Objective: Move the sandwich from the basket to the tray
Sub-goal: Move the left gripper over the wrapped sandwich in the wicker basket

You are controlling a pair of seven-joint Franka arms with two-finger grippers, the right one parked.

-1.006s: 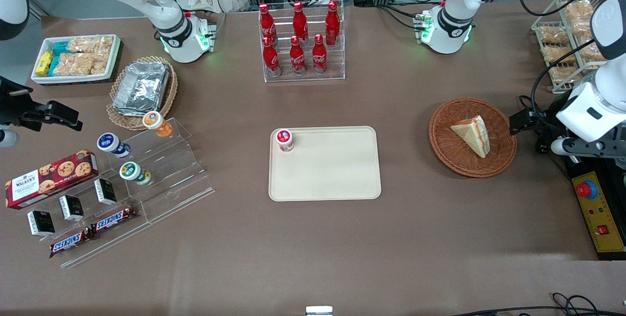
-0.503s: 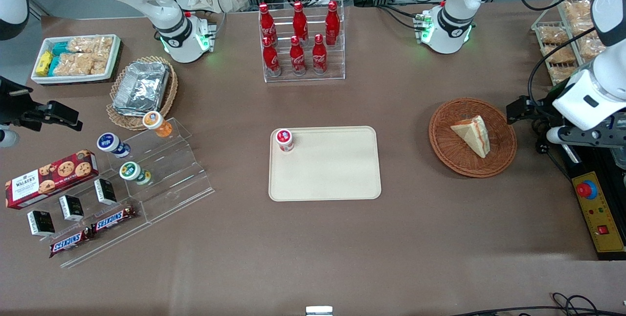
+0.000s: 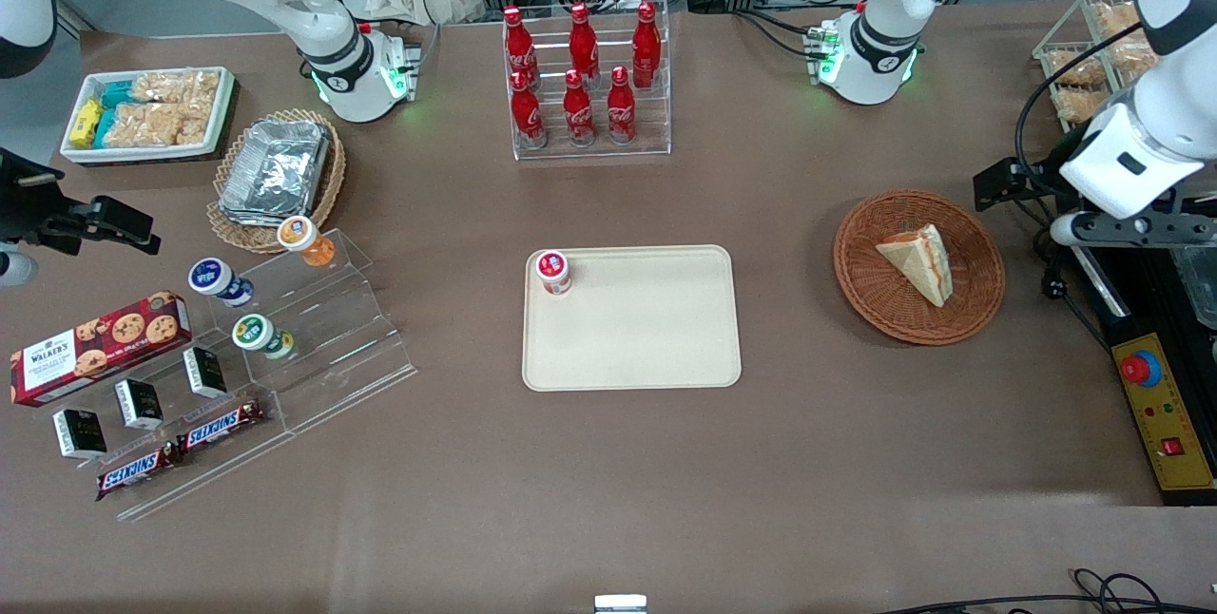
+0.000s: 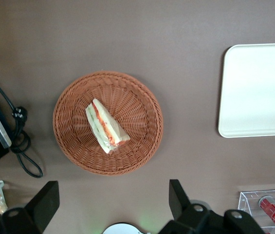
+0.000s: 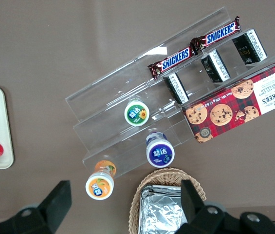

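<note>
The sandwich (image 3: 918,261) lies in the round reddish-brown basket (image 3: 979,296), a pale wedge with its red and green filling edge showing, sitting a little off the basket's middle. In the wrist view the sandwich (image 4: 105,126) rests flat on the weave, nothing touching it. The basket sits on the brown worktop (image 3: 818,462) toward the working arm's end. The hand (image 4: 113,202) hangs up in the air above the worktop just beside the basket, its two fingers (image 4: 46,201) spread wide apart and holding nothing. The cream tray (image 3: 656,348) lies at the middle of the worktop, well apart from the basket, with a small red-capped cup (image 3: 553,271) standing in one of its corners. Farther from the front camera than the tray stands a clear rack of red bottles (image 3: 582,82).
</note>
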